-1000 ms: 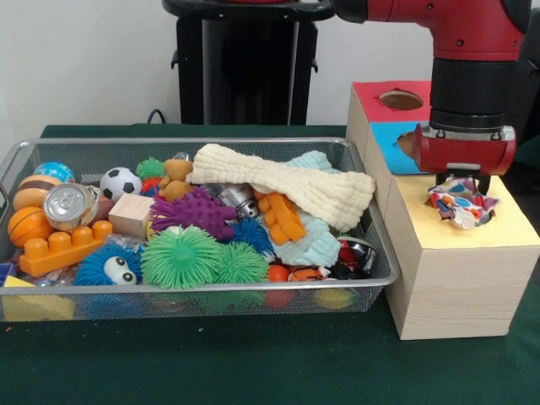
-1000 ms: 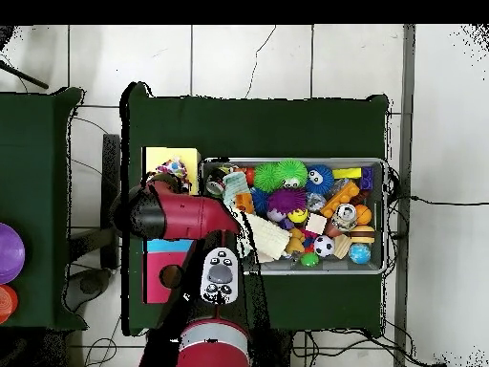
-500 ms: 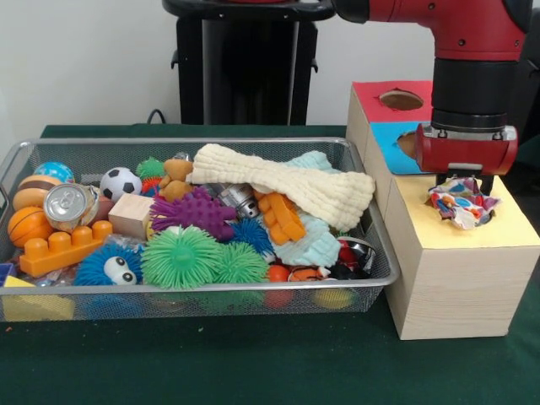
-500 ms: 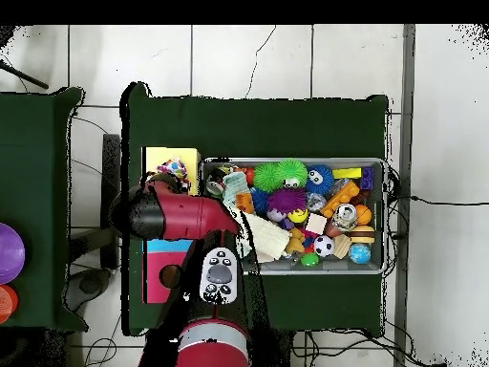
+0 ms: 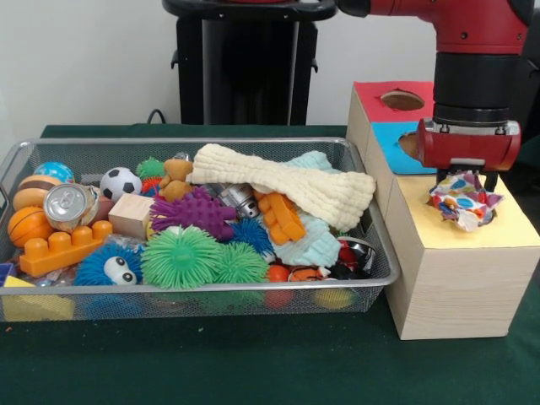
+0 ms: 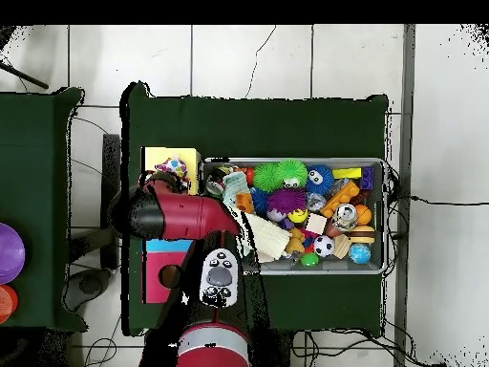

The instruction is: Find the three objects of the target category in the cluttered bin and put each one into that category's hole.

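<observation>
A crumpled white cloth with coloured dots hangs over the yellow-faced wooden box [image 5: 460,261] at the right, covering its hole. My gripper [image 5: 464,180] stands straight above the box, and its fingers [image 5: 440,178] grip the cloth from both sides. In the overhead view the cloth [image 6: 172,168] shows at the arm's tip over the yellow box [image 6: 187,157]. The silver wire-mesh bin [image 5: 194,299] lies to the left, full of clutter. I see no other dotted cloth in it.
The blue-faced box [image 5: 390,145] and red-faced box [image 5: 375,94] stand behind the yellow one. In the bin a cream knitted cloth [image 5: 283,186] lies among green [image 5: 180,257] and purple spiky balls [image 5: 196,211], an orange brick [image 5: 63,249], a can [image 5: 66,205] and a soccer ball [image 5: 120,182].
My gripper and the dotted cloth have shifted slightly up and to the right over the yellow box. The bin's contents have not moved.
</observation>
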### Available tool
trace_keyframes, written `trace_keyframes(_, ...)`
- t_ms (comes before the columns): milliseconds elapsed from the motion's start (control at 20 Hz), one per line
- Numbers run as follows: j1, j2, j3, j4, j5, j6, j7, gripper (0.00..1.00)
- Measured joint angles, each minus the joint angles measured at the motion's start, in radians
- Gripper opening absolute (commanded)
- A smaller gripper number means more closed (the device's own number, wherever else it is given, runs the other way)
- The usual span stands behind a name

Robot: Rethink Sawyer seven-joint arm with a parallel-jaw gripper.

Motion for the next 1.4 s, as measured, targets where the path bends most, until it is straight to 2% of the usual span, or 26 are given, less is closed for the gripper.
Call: trace_keyframes(1400, 0.000, -0.028, -0.003, 0.020, 0.000, 0.006, 0.000, 1.00)
